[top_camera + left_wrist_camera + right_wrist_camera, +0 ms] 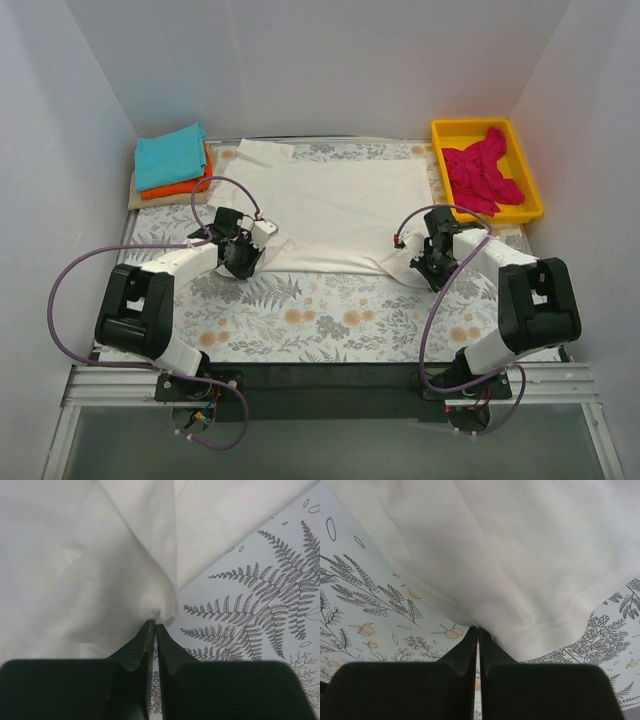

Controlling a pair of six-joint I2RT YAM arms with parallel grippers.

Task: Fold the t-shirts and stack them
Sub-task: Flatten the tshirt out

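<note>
left gripper (154, 626) and right gripper (477, 629) each pinch near edge of flat cream-white t-shirt (330, 205), fingers pressed on cloth, likely for folding

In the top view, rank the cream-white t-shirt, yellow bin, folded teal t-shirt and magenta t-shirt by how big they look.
1. cream-white t-shirt, spread flat, by far the largest
2. yellow bin
3. teal t-shirt and magenta t-shirt: about alike, one folded and one crumpled, so not ranked
</note>
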